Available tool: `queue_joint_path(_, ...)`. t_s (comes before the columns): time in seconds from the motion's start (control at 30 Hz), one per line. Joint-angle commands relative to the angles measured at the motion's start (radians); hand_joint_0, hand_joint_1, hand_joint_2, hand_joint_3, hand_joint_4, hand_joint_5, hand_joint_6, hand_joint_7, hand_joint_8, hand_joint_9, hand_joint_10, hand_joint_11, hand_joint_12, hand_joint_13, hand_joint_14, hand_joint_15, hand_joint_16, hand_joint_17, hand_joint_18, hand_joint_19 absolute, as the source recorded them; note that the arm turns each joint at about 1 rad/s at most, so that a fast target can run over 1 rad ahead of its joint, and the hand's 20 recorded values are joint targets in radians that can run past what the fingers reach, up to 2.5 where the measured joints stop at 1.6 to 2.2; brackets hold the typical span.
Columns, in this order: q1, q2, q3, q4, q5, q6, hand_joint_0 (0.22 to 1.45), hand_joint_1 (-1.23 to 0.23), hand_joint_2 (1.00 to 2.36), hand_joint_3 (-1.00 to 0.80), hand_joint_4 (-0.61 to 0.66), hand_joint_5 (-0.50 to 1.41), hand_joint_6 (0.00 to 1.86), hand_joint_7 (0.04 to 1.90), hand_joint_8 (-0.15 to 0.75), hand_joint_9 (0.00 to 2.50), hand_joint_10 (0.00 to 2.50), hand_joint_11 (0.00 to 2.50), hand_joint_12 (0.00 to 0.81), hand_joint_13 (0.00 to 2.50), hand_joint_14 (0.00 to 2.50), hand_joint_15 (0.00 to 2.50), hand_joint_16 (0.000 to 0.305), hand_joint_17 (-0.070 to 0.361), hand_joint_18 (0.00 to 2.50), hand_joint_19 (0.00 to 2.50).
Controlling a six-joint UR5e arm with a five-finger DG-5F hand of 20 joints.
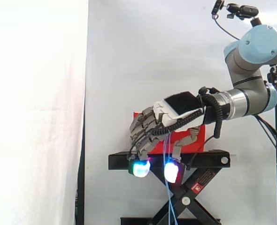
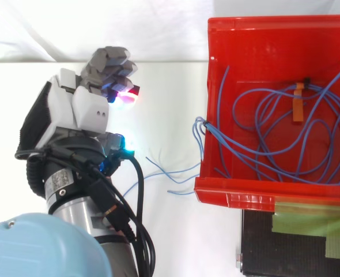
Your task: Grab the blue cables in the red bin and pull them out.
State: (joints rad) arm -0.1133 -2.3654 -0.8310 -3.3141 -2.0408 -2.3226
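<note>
The red bin (image 2: 256,196) holds a loose tangle of thin blue cables (image 2: 200,122). A few strands lie over its left wall and their ends hang down outside it. From the side these strands (image 1: 169,206) drop in front of the black stand. My hand (image 2: 89,109) hovers left of the bin, apart from its wall. In the side view the hand (image 1: 176,108) sits in front of the bin (image 1: 195,137), its fingers curled downward, glowing tips at the level of the stand's top. I see no cable running into its grip.
The bin rests on a black scissor stand (image 1: 213,159) before a white curtain (image 1: 35,93). An orange tie (image 2: 298,104) binds some cables inside the bin. Green tape (image 2: 308,208) marks the stand's top beside the bin.
</note>
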Motion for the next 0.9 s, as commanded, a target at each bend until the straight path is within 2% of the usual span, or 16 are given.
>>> queue_joint_path(0.0, -0.006, 0.000, 0.021, -0.033, 0.001, -0.031, 0.72, -1.02, 1.00, -1.00, 0.14, 0.73, 0.14, 0.71, 0.245, 0.88, 0.02, 0.81, 0.342, 0.78, 0.02, 0.64, 0.046, 0.104, 0.53, 0.70)
queue_joint_path(0.1, -0.009, 0.000, 0.021, -0.041, -0.001, -0.040, 0.72, -1.02, 1.00, -1.00, 0.15, 0.74, 0.10, 0.72, 0.244, 0.88, 0.03, 0.82, 0.342, 0.78, 0.02, 0.64, 0.046, 0.103, 0.53, 0.70)
queue_joint_path(0.3, -0.026, 0.000, 0.021, -0.048, -0.004, -0.082, 0.72, -1.01, 1.00, -1.00, 0.14, 0.74, 0.06, 0.74, 0.240, 0.88, 0.03, 0.81, 0.342, 0.78, 0.02, 0.64, 0.046, 0.103, 0.53, 0.70)
queue_joint_path(0.53, -0.048, 0.000, 0.021, -0.050, -0.027, -0.116, 0.72, -1.00, 1.00, -1.00, 0.15, 0.75, 0.03, 0.75, 0.241, 0.89, 0.03, 0.80, 0.343, 0.79, 0.02, 0.64, 0.046, 0.104, 0.53, 0.70)
queue_joint_path(0.87, -0.074, 0.000, -0.002, -0.056, -0.050, -0.152, 0.72, -1.00, 1.00, -1.00, 0.15, 0.75, 0.01, 0.76, 0.243, 0.89, 0.03, 0.81, 0.345, 0.79, 0.02, 0.65, 0.046, 0.103, 0.53, 0.70)
